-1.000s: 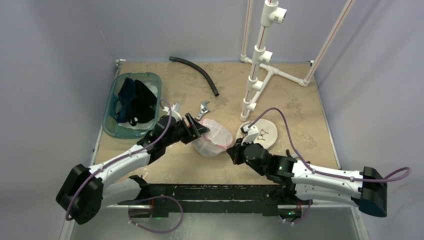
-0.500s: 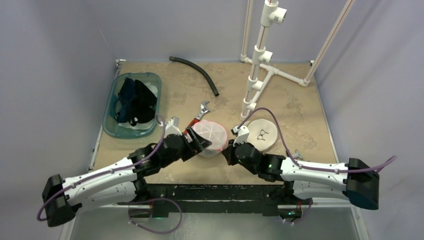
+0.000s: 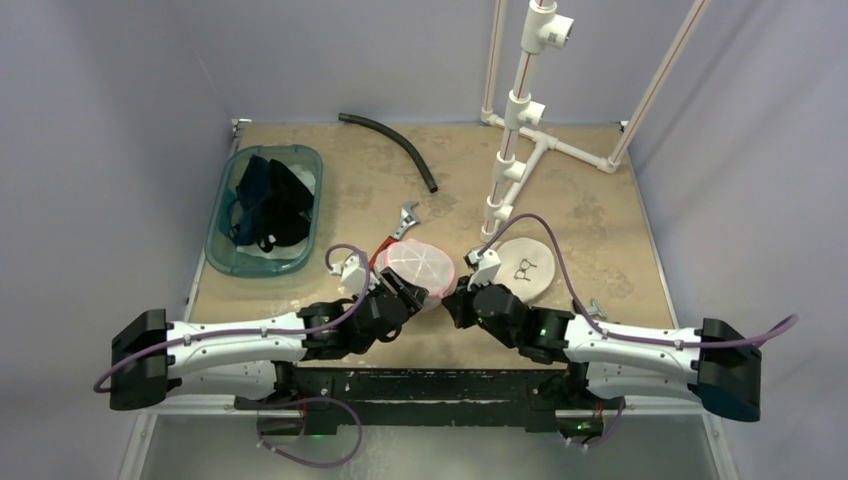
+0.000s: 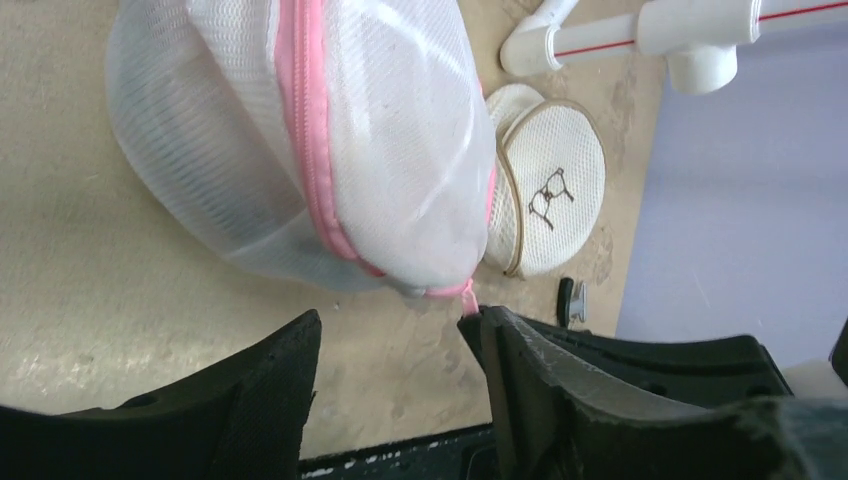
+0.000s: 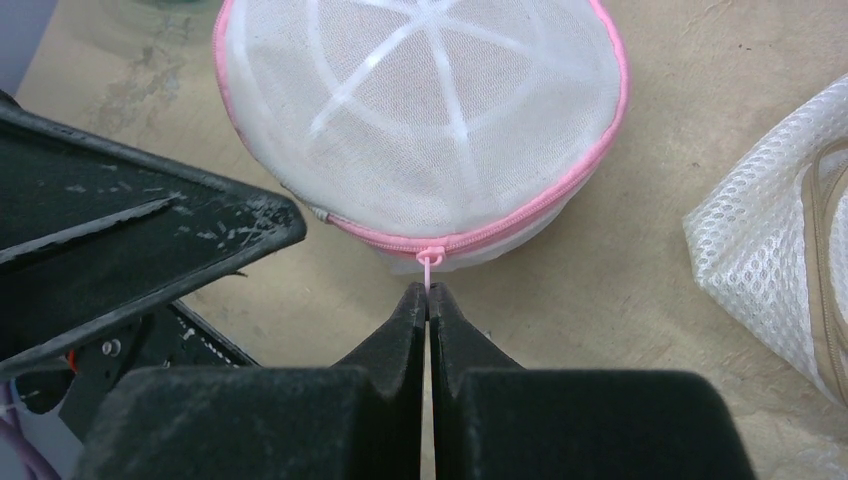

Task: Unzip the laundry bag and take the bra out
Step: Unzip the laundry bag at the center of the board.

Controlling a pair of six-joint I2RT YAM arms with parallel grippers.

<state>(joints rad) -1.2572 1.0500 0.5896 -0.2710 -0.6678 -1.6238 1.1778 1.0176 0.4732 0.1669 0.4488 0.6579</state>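
The laundry bag point(image 3: 415, 268) is a white mesh dome with a pink zipper, lying on the table between my two grippers. My right gripper point(image 5: 428, 292) is shut on the thin pink zipper pull point(image 5: 429, 268) at the bag's near side point(image 5: 430, 120). It sits at the bag's right edge in the top view point(image 3: 452, 297). My left gripper point(image 3: 400, 290) stands open at the bag's near left. Its fingers frame bare table just below the bag point(image 4: 320, 140), with nothing between them point(image 4: 395, 325). The bra is hidden.
A second flat mesh bag point(image 3: 526, 266) with beige trim lies right of the laundry bag. A teal bin point(image 3: 222, 215) of dark clothes stands at the left. Behind are a wrench point(image 3: 405, 218), a black hose point(image 3: 392, 146) and a white pipe stand point(image 3: 518, 120).
My left arm has swung down toward the near edge, moving its gripper from above the bag's left to its near-left side. The bag now lies dome up. My right gripper has kept its hold.
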